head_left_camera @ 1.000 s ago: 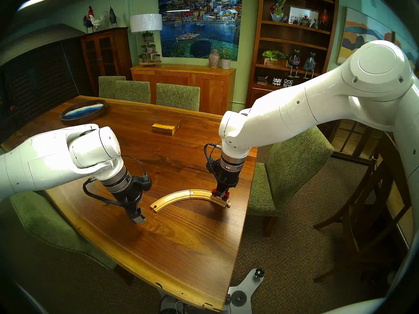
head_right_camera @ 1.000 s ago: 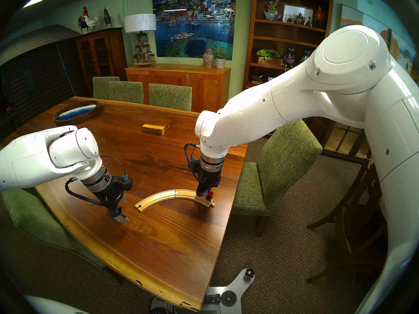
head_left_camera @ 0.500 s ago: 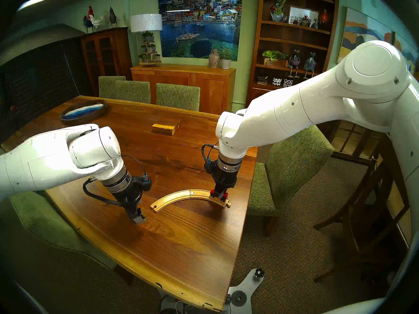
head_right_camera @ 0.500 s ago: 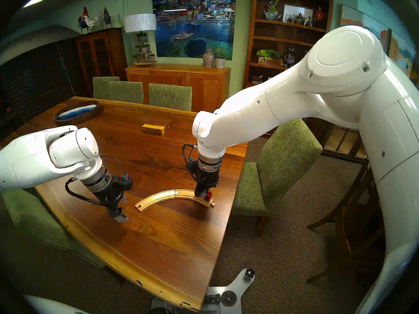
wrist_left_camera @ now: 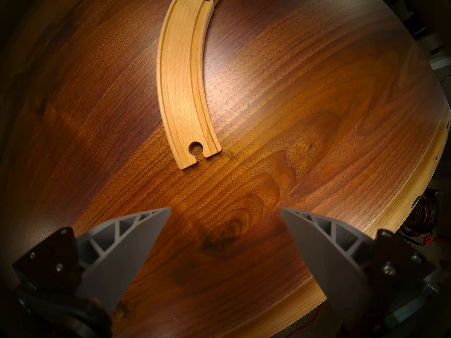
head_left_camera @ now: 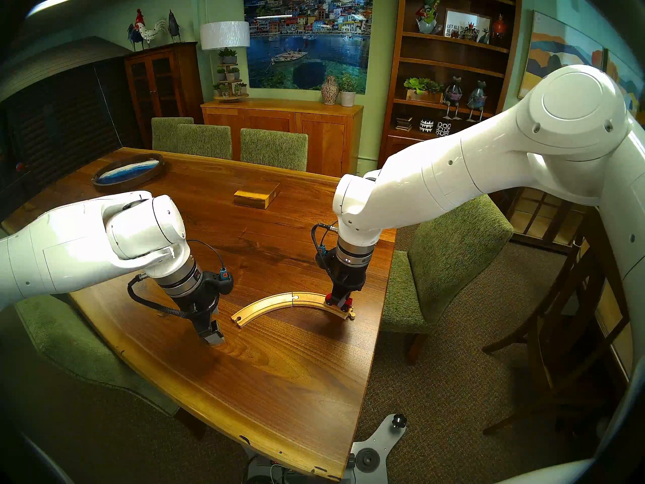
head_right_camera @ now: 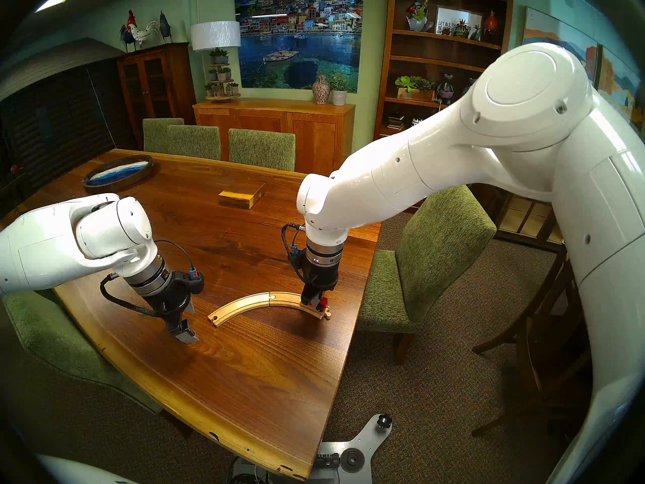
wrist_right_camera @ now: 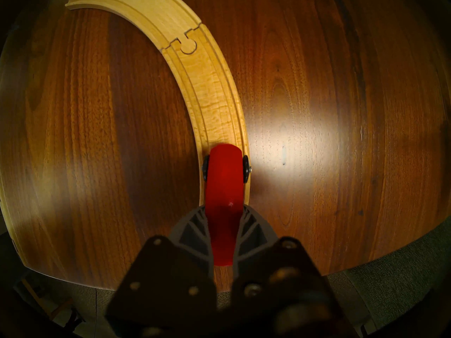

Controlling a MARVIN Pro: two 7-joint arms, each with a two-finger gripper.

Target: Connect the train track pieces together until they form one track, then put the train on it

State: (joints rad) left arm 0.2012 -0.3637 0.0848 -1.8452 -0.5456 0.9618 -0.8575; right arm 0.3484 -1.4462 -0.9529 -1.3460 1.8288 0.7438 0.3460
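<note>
Right gripper (head_left_camera: 338, 300) clamps train (wrist_right_camera: 224, 183) on track (head_left_camera: 275, 303) — near table (head_left_camera: 363, 385) edge; left gripper (wrist_left_camera: 225, 212) agape.

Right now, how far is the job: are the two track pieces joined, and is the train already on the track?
Done: the two train track pieces form one track; the peg sits in its hole at the seam. In hand: the right gripper is shut on the red train, whose wheels sit over the grooves near the right end. The left gripper hangs open over the bare table. Left: release the train and lift away.
</note>
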